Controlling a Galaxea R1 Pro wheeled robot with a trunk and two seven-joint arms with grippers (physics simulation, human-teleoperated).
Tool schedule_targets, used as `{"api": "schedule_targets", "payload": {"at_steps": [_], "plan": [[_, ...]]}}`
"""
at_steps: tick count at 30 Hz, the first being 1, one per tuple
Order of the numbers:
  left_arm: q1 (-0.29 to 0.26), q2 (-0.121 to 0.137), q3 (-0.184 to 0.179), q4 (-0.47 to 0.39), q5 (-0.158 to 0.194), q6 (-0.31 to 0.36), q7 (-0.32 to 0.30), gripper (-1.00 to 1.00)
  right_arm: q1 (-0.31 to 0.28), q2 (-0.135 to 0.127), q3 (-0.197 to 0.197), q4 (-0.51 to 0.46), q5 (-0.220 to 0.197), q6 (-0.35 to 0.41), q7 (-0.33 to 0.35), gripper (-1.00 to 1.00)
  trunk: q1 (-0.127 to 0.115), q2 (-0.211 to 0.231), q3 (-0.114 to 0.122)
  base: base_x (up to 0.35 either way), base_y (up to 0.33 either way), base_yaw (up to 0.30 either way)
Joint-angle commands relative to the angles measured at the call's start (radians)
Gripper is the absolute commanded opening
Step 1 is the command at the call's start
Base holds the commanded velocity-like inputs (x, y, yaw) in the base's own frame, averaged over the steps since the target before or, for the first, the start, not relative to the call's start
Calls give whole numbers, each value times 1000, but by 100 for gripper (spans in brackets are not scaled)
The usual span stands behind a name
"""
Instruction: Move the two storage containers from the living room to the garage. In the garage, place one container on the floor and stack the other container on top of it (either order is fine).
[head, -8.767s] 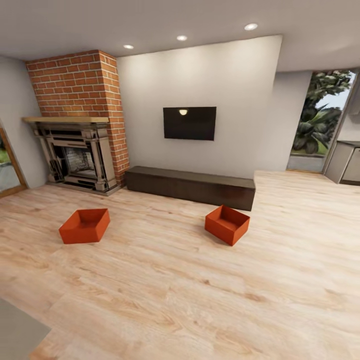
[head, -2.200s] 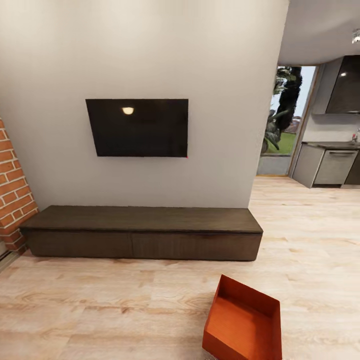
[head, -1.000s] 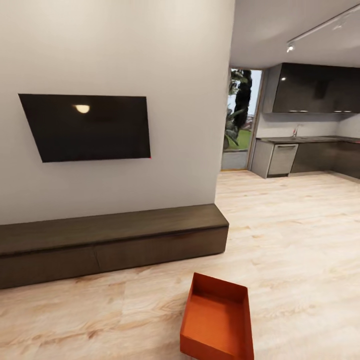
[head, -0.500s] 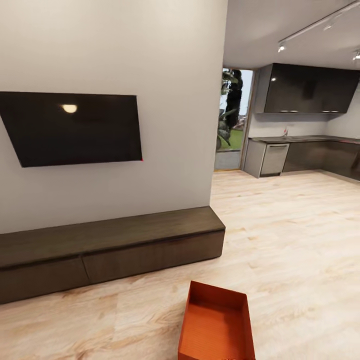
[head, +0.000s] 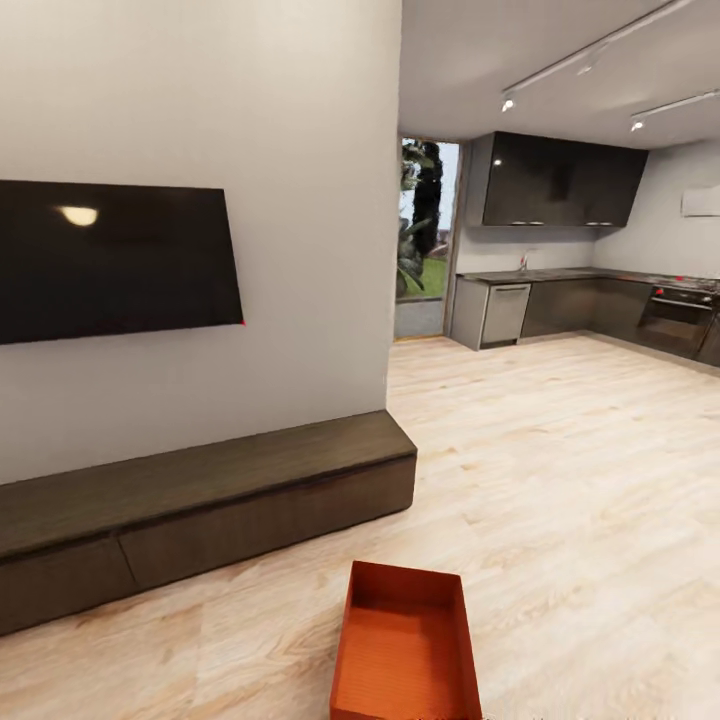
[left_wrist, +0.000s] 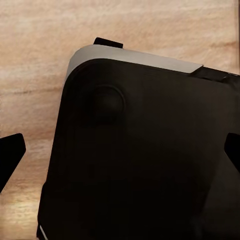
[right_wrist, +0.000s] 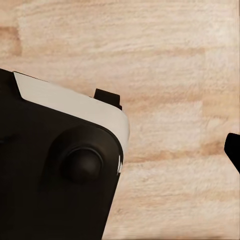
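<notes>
Orange-red open rectangular storage container (head: 405, 648) is seen on light wood-plank floor (head: 560, 480); both claws' opening cannot be told.

White wall (head: 300, 150), dark bench (head: 200, 500), plank floor (head: 560, 470)

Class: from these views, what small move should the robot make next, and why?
Probably tilt the head down and edge closer. The storage container lies on the wood-plank floor at the head view's bottom edge, partly cut off, in front of the dark bench. Both wrist cameras face floor planks, not the container.
</notes>
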Motion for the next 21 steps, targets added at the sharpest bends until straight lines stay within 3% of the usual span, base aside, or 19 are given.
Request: {"api": "schedule_targets", "payload": {"at_steps": [1,13,21], "plan": [[0,-1,0,0,5,-3,1,100,-1,0,9,2,-9,-5,-1,100,0,-1,-1,0,0,-245],[0,0,1,0,5,-3,2,100,-1,1,9,2,-9,-5,-1,100,0,-1,-1,2,0,-229],[0,1,1,1,7,-3,1,100,-1,1,9,2,-9,-5,-1,100,0,-1,-1,266,0,-17]]}}
